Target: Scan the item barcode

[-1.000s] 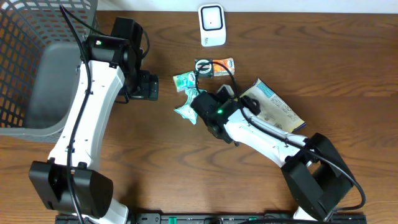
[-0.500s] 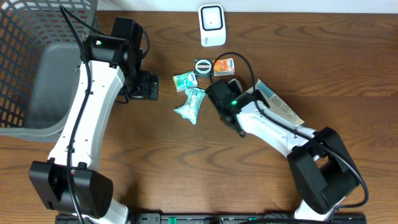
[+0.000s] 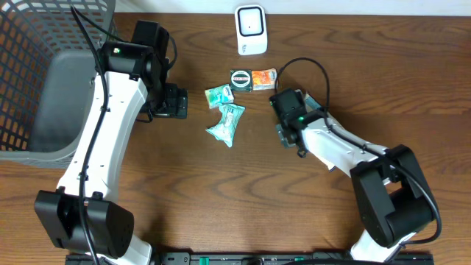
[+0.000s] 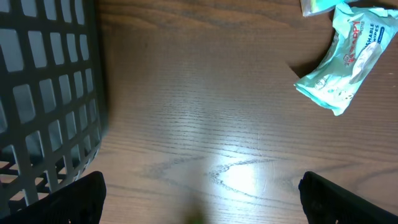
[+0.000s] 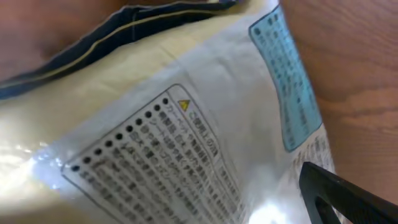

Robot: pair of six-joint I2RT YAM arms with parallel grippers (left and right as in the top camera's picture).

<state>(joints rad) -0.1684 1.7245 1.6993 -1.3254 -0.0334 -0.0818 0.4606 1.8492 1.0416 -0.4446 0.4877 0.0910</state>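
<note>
Brown wood-grain bench (image 3: 221,213), two arms over it. Left fingers (image 4: 71,199) spread wide, one at each lower corner of the left wrist view. Nothing between them, bare bench underneath. Right fingers (image 5: 339,193): only one dark tip shows, at the lower right edge of the right wrist view. The other is out of sight, so cannot tell how wide they stand or whether they grip anything. Close under that camera, filling the view: cream packet (image 5: 186,124) with a black-printed label, dotted border, yellow warning triangle and a blue panel on one side. In the overhead view the packet lies on the bench, mostly hidden under the right arm's wrist, right of centre. Left of it lies a wipes pack (image 3: 227,122), teal and white, flat on the bench; it also shows top right in the left wrist view. Above that sit a small green sachet (image 3: 218,94), square dark green packet and orange packet (image 3: 263,76), clustered close together. White scanner (image 3: 250,29) at the far edge, well apart from the cream packet. Grey mesh basket (image 3: 22,44) at far left, beside the left arm.
</note>
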